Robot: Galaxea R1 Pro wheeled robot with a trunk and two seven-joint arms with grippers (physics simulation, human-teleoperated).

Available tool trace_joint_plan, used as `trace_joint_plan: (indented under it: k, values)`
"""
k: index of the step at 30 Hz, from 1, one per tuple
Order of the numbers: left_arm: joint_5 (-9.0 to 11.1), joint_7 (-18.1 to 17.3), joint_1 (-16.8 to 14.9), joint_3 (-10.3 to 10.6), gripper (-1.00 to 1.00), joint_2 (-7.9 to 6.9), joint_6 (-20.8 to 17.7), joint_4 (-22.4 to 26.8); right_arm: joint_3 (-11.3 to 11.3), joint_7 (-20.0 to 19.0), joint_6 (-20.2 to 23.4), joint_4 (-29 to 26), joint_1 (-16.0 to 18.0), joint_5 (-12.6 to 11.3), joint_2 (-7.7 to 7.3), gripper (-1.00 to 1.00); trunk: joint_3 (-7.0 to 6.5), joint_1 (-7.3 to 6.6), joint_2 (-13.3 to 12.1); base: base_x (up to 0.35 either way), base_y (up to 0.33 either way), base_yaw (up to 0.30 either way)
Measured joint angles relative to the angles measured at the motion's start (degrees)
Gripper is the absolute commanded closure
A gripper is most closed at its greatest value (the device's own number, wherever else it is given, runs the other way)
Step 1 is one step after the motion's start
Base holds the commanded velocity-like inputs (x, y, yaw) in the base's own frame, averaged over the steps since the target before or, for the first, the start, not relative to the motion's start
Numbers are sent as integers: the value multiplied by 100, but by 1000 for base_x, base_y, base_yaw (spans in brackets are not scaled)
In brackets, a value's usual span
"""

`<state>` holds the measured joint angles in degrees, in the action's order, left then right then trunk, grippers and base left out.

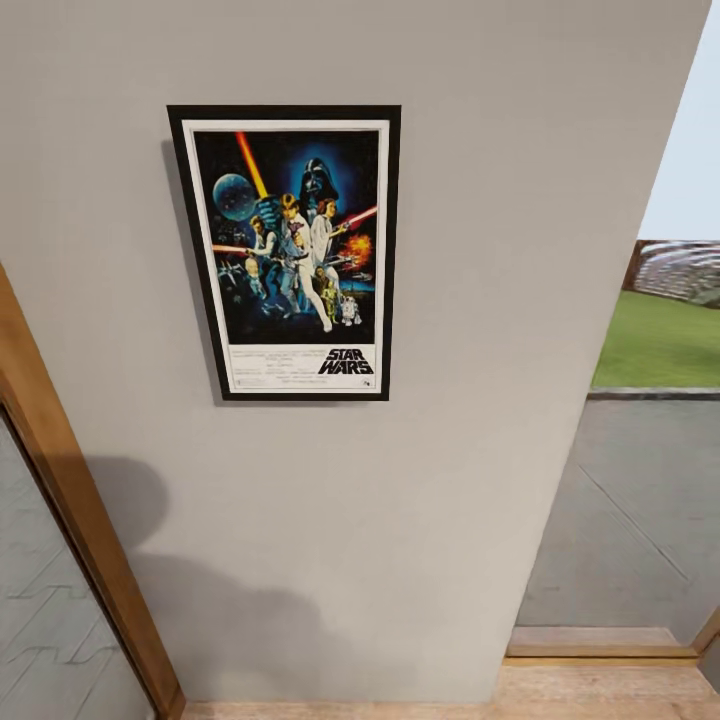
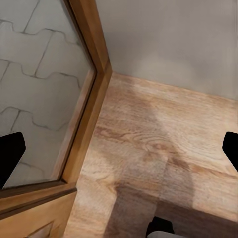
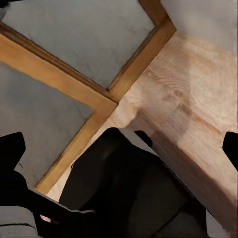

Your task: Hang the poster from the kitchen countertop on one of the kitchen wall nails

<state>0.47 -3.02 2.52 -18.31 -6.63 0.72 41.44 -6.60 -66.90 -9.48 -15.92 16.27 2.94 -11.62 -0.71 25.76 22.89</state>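
Observation:
The poster (image 1: 290, 250) hangs flat and upright on the pale grey wall (image 1: 480, 300), with nothing holding it. It has a thin black frame, a white border, colourful figures on dark blue and a black title below. Any wall nail is hidden behind it. The kitchen countertop is out of view. My left gripper (image 2: 119, 151) points down at the wooden floor (image 2: 163, 134), its black fingertips (image 2: 10, 153) far apart with nothing between them. My right gripper (image 3: 121, 148) is open too, over my own dark base (image 3: 124, 183) and the floor.
A wooden door frame (image 1: 70, 500) with a glass pane runs down the wall's left side. On the right, a doorway (image 1: 620, 500) opens onto grey paving and grass (image 1: 660, 340). My shadow (image 1: 200, 600) falls on the lower wall.

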Motion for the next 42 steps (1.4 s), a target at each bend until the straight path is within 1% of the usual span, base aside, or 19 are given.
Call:
trace_joint_plan:
  k: [1, 2, 4, 5, 6, 7, 10, 13, 14, 16, 17, 18, 21, 24, 32, 35, 42]
  values:
    - [-1, 0, 0, 4, -100, 0, 0, -3, 2, 118, -34, 93, -1, -1, -11, -100, 0, 0, 0, 0, 0, 0]
    - [-5, 5, 0, 22, -100, 11, 0, -27, -2, 1459, -155, 666, -9, -48, -35, -100, 1, 0, 0, 0, 0, 0]
    - [-6, 10, 0, 20, -100, 16, 0, -41, 26, 2281, -178, 851, -4, -171, -11, -100, -2, 0, 0, 0, 0, 0]
    - [-8, 12, 0, 20, -100, 19, 0, -45, 27, 2534, -182, 877, -4, -202, -5, -100, -6, 0, 0, 0, 0, 0]
    - [-8, 13, 0, 19, -100, 21, 0, -46, 26, 2651, -186, 888, -4, -213, -1, -100, -11, 0, 0, 0, 0, 0]
    - [-12, 15, 0, 22, -100, 47, 0, -53, 33, 3171, -192, 916, -4, -248, 11, -100, -19, 0, 0, 0, 0, 0]
    - [-15, 15, 0, 26, -100, 59, 0, -57, 28, 3398, -194, 926, -4, -283, 18, -100, -45, 0, 0, 0, 0, 0]
    - [-19, 16, 0, 58, -100, 65, 0, -59, 31, 3627, -199, 934, -4, -416, 46, -100, -72, 0, 1, 0, 0, 0]
    - [-20, 16, 0, 111, -100, 68, 0, -59, 32, 3816, -205, 964, -4, -580, 70, -100, -81, 0, 1, 0, 0, 0]
    - [-21, 16, 0, 190, -100, 69, 0, -63, 33, 4051, -212, 1024, -4, -814, 88, -100, -99, 0, 1, 0, 0, 0]
    - [-21, 16, 0, 273, -100, 70, 0, -65, 33, 4283, -212, 1082, -4, -1084, 105, -100, -109, 0, 1, 0, 0, 0]
    - [-22, 16, 0, 312, -100, 70, 0, -66, 30, 4401, -212, 1106, -4, -1226, 120, -100, -118, 0, 1, 0, 0, 0]
    - [-22, 17, 0, 413, -100, 71, 0, -72, 25, 4771, -211, 1159, -4, -1604, 187, -100, -146, 0, 1, 0, 0, 0]
    - [-22, 22, 0, 466, -100, 72, 2, -85, 23, 5002, -211, 1186, -4, -1807, 233, -100, -174, 0, 1, 0, 0, 0]
    - [-22, 20, 0, 499, -100, 72, 7, -187, 21, 5190, -229, 1201, -4, -1874, 253, -100, -243, 0, 0, 0, 0, 0]
    - [-22, 21, 0, 501, -100, 72, 8, -195, 20, 5217, -228, 1274, -8, -1872, 287, -100, -252, 0, 0, 0, 0, 0]
    - [-22, 18, 0, 503, -100, 72, 8, -201, 20, 5240, -218, 1716, -12, -1869, 323, -100, -257, 0, 0, 0, 0, 0]
